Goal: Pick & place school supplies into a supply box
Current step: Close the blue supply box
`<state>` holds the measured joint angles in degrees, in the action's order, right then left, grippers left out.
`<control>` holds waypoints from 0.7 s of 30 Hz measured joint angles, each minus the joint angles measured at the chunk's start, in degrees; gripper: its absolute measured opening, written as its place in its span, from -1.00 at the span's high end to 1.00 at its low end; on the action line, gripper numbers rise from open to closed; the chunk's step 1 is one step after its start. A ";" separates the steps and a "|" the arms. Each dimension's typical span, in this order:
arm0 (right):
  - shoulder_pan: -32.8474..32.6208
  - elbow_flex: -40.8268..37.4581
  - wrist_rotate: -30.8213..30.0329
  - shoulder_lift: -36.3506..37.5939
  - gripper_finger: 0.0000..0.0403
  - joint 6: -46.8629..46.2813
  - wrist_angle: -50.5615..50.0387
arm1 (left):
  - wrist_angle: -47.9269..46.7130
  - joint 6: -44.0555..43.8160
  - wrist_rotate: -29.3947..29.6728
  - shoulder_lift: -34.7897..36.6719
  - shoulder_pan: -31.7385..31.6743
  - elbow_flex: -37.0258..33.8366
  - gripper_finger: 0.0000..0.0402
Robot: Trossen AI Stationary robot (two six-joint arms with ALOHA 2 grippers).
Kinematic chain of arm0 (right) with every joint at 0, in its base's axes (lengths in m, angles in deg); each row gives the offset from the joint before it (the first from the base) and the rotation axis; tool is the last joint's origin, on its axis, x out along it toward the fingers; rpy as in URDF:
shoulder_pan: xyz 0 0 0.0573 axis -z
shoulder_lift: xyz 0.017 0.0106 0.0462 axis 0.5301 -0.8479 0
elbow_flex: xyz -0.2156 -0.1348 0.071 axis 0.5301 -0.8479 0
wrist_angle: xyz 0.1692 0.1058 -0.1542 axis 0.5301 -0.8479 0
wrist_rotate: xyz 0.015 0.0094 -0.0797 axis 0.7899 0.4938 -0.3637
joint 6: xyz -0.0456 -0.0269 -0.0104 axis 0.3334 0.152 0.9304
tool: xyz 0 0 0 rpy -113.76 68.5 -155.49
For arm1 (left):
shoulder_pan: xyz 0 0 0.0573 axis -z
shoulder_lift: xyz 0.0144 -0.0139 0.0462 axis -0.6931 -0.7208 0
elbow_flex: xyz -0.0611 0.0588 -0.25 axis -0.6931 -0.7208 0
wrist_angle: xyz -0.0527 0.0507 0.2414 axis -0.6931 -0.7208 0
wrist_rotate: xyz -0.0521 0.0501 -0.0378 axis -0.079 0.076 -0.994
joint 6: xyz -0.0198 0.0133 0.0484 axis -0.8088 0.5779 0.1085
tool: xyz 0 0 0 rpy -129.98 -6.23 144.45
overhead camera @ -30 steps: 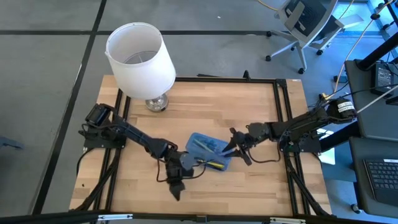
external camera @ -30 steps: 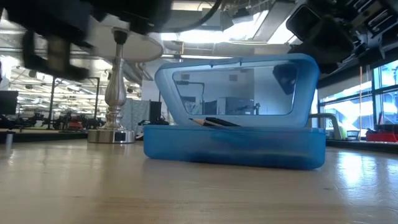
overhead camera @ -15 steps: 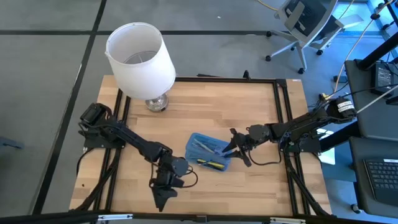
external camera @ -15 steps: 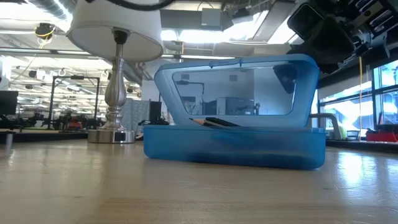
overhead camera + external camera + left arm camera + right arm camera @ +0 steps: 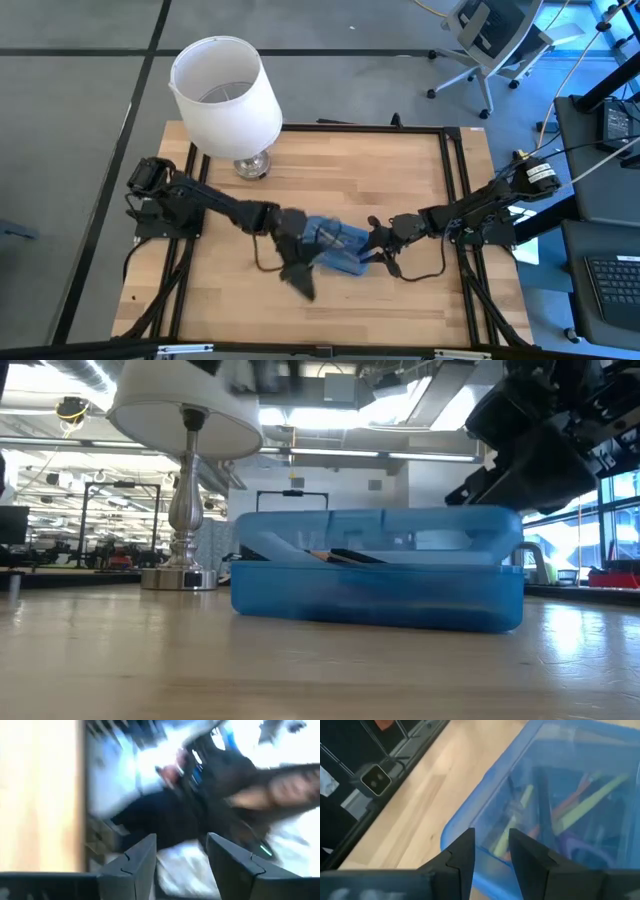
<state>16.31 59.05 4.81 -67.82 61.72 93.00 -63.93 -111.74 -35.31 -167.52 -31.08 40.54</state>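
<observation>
Counted: 1 supply box [image 5: 333, 246], translucent blue, sat on the wooden table [image 5: 330, 175] near its middle, on the front side of the lamp [image 5: 226, 95]. 1 lamp, white shade on a silver stem and base, at the table's back-left. 2 arms, 2 grippers.

Lid of the box lay low over the tray in the low view [image 5: 377, 568], almost shut; a thin gap showed along the rim, w/ pencil tips [image 5: 335, 556] poking up at the left part.

Right gripper [image 5: 377, 250] sat just beside the box's right end, fingers [image 5: 457, 854] a little apart w/ the box's near rim seen between them; whether they pinched the lid or only touched it, cannot tell. Through the blue plastic: yellow, orange and dark sticks plus a purple shape [image 5: 580, 851], all smeared; no exact count poss.

Left gripper [image 5: 297, 277] hung at the box's front-left corner, blurred in the overhead view. Its fingers [image 5: 134, 865] stood spread, nothing between them; beyond them only a blurred dark arm and bright patches, not readable.

Box partly covered from above by both arm ends, so contents not countable there either. Lamp shade cut off at the low view's top [image 5: 184, 408]. Room behind the box hazy.
</observation>
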 joint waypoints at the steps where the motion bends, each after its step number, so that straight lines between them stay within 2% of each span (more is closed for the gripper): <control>1: 0.00 0.33 0.02 -0.58 0.39 0.00 0.06 | -0.39 2.47 2.28 -0.03 -1.35 -0.01 0.17; 4: -0.04 1.34 0.02 -2.12 0.39 0.00 0.06 | -3.52 9.50 9.57 -0.15 -5.06 0.00 0.18; 6: -0.04 1.98 0.02 -2.92 0.39 0.00 -0.45 | -7.51 13.16 11.48 -0.57 -6.92 -0.02 0.18; 12: -0.02 2.69 0.00 -4.77 0.39 0.22 -2.32 | -16.97 18.09 8.26 -1.81 -7.81 -0.11 0.17; 21: 0.02 2.85 -0.02 -5.60 0.39 1.19 -3.93 | -18.22 16.79 8.44 -7.49 -5.62 -0.05 0.17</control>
<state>16.33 61.90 4.79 -73.42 62.91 89.07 -82.15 -94.94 -26.87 -175.01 -36.70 40.49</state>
